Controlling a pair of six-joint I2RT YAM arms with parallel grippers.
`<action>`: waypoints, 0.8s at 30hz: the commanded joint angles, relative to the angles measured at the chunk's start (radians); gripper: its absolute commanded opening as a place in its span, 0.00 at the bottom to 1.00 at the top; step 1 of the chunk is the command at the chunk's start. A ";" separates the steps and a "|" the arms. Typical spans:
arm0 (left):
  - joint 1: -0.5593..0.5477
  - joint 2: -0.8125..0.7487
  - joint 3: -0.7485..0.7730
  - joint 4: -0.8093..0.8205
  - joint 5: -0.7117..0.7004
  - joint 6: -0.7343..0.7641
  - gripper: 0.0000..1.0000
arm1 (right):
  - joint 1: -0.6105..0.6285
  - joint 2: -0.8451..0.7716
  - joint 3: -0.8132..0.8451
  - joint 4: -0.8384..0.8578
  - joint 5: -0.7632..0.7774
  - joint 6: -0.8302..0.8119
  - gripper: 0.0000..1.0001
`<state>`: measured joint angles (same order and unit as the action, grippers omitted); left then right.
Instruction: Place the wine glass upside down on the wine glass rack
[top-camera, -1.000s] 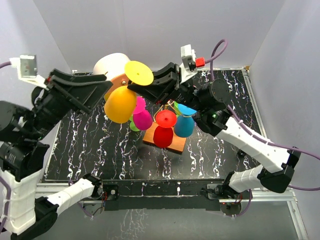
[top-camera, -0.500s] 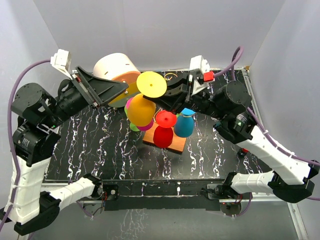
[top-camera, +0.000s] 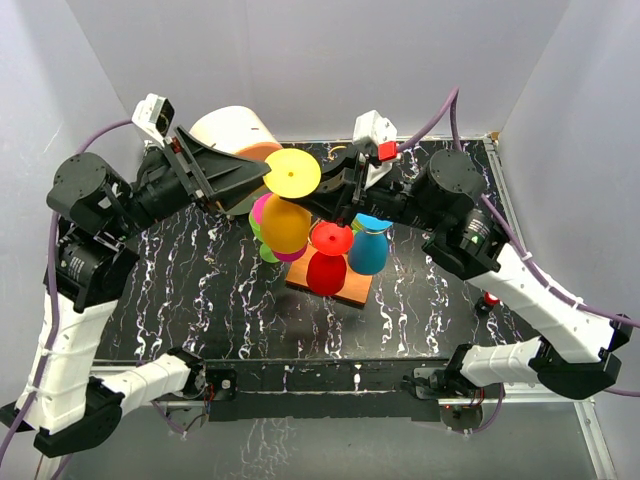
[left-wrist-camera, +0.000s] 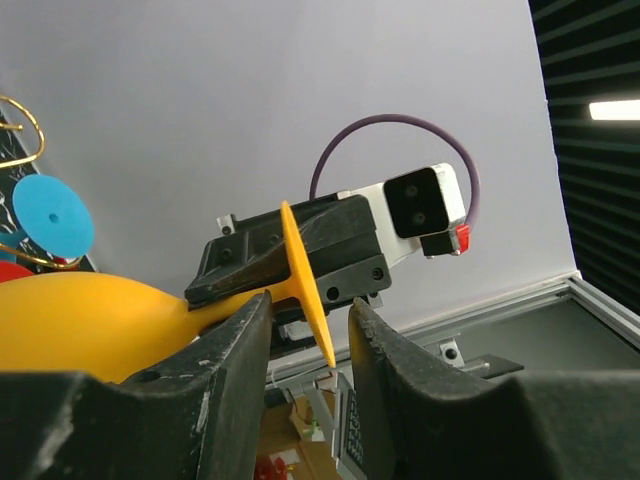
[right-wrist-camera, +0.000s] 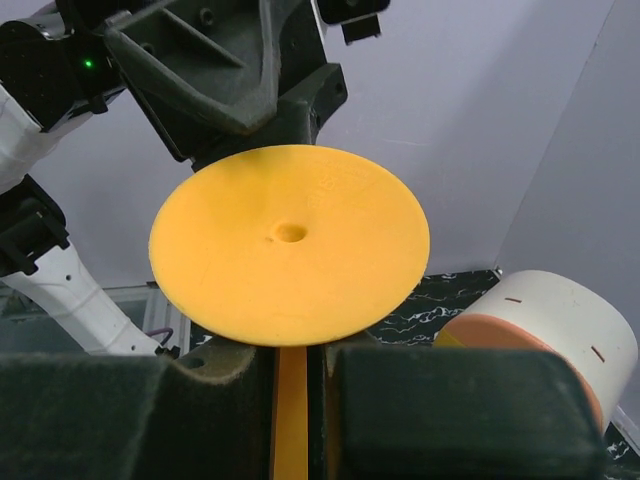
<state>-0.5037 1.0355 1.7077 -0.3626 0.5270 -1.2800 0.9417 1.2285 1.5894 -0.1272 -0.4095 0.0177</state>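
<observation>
The yellow wine glass hangs in the air, bowl down and foot up, just left of the rack. My right gripper is shut on its stem, with the round foot just above my fingers. My left gripper is open, its jaws standing either side of the foot's edge, near the stem. The wine glass rack shows as an orange base and a gold wire curl, mostly hidden by glasses.
Red, blue, magenta and green glasses hang on the rack. A cream-and-orange drum box stands at the back left. Grey walls enclose the black marbled table.
The yellow glass has moved slightly right, still beside the rack. Both arms have shifted with it, and the left arm has swung down and to the right.
</observation>
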 joint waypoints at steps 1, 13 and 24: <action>0.002 -0.001 -0.012 0.017 0.105 -0.065 0.34 | 0.002 0.006 0.074 -0.013 -0.025 -0.051 0.00; 0.002 0.004 -0.076 0.068 0.124 -0.146 0.00 | 0.002 -0.003 0.076 -0.054 -0.017 -0.133 0.00; 0.003 0.041 0.019 0.045 0.062 -0.113 0.00 | 0.001 -0.104 -0.020 0.076 0.043 -0.105 0.67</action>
<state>-0.5030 1.0725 1.6752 -0.3511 0.5911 -1.3983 0.9401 1.1954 1.5974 -0.1741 -0.4084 -0.0937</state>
